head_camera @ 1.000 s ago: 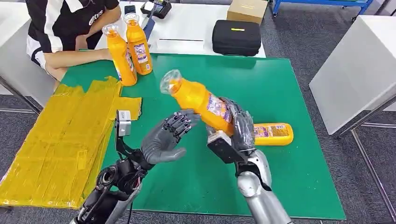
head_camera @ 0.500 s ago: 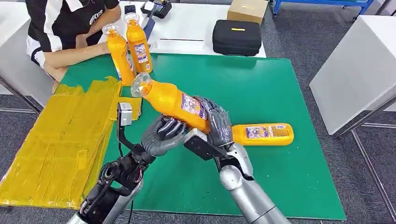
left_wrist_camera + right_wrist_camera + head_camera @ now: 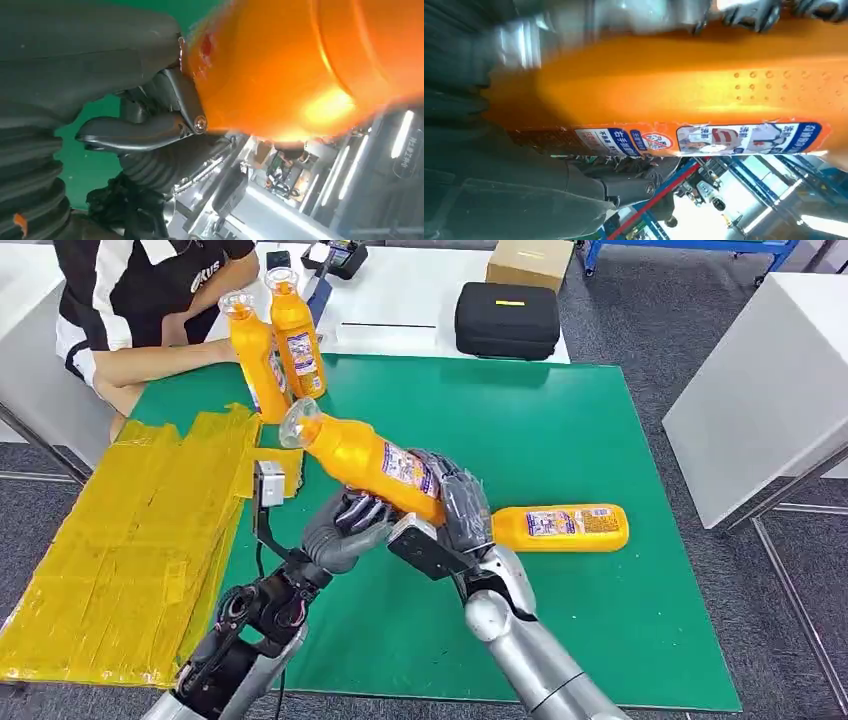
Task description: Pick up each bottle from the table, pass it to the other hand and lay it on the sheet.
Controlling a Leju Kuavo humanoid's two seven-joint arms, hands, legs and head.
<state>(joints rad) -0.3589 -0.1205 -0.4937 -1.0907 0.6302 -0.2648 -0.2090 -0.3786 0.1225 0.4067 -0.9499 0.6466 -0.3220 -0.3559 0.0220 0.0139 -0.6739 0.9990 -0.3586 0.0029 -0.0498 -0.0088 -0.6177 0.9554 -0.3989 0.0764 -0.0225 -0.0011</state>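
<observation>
My right hand (image 3: 460, 505) grips an orange bottle (image 3: 365, 460) by its lower body and holds it tilted above the green table (image 3: 560, 420), clear cap toward the yellow sheet (image 3: 130, 540). My left hand (image 3: 340, 530) sits under the bottle's middle, its fingers (image 3: 150, 132) curled up against the orange body (image 3: 300, 65). It does not grip the bottle. The labelled side (image 3: 684, 95) lies across my right palm. A second orange bottle (image 3: 560, 528) lies on its side on the table, to the right of my right hand.
Two more orange bottles (image 3: 258, 360) (image 3: 295, 335) stand upright at the table's far left corner, where a seated person (image 3: 140, 300) rests an arm. A black case (image 3: 507, 320) and a cardboard box (image 3: 530, 260) sit on the white table behind. Another white table (image 3: 760, 390) stands right.
My right hand has carried the bottle left and down, from mid-table to above my left hand. My left hand went from open with fingers spread to curled under the bottle. Little moved in the last half second.
</observation>
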